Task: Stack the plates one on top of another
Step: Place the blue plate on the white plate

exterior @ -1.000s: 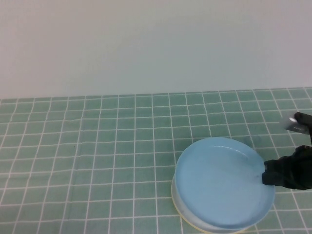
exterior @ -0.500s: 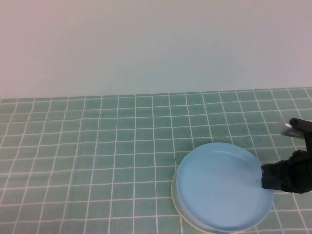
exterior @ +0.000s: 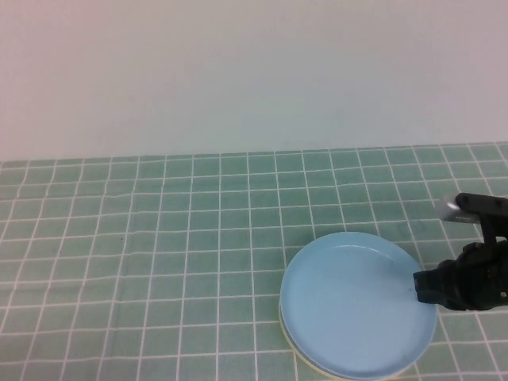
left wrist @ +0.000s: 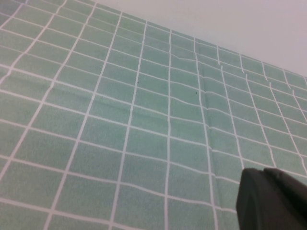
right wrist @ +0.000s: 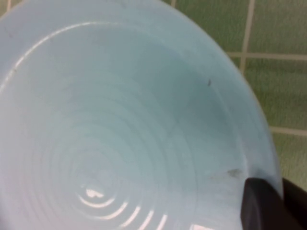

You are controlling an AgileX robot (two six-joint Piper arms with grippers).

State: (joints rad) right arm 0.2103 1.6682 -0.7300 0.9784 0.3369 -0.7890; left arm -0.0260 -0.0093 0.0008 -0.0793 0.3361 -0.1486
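Note:
A light blue plate (exterior: 353, 305) lies at the table's front right on top of a cream plate, of which only the front rim (exterior: 305, 363) shows. My right gripper (exterior: 425, 287) is at the blue plate's right rim, shut on it. In the right wrist view the blue plate (right wrist: 120, 120) fills the picture and the gripper (right wrist: 278, 196) has one finger inside the rim and one outside. My left gripper (left wrist: 271, 194) shows only in the left wrist view, shut and empty above bare cloth, away from the plates.
A green cloth with a white grid (exterior: 159, 238) covers the table. A plain pale wall (exterior: 238, 79) stands behind it. The cloth has a slight crease (left wrist: 206, 96) in the left wrist view.
The blue plate has come down but is still tilted on the cream plate. My right gripper has moved slightly left and down with it.

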